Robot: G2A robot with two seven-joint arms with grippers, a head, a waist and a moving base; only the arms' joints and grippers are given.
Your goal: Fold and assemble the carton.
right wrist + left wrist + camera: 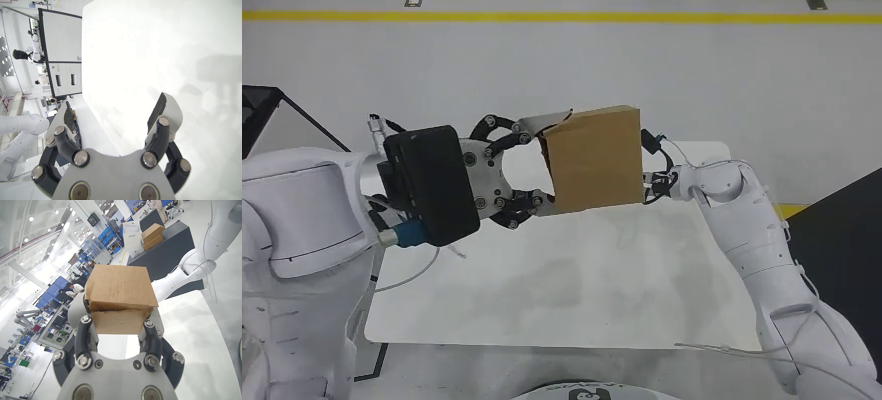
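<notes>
By the left gripper (pixel 540 168) the carton (pixel 592 160) is held clear above the table (pixel 542 290). The jaws are clamped across its near end, probably so that the folded flaps are pinned together along the ragged seam seen from the left wrist. The right gripper (pixel 650 165) is placed far below the carton, low over the table, jaws spread and nothing between them. No contact is made with the carton, and its opposite end's flaps are hidden.
</notes>
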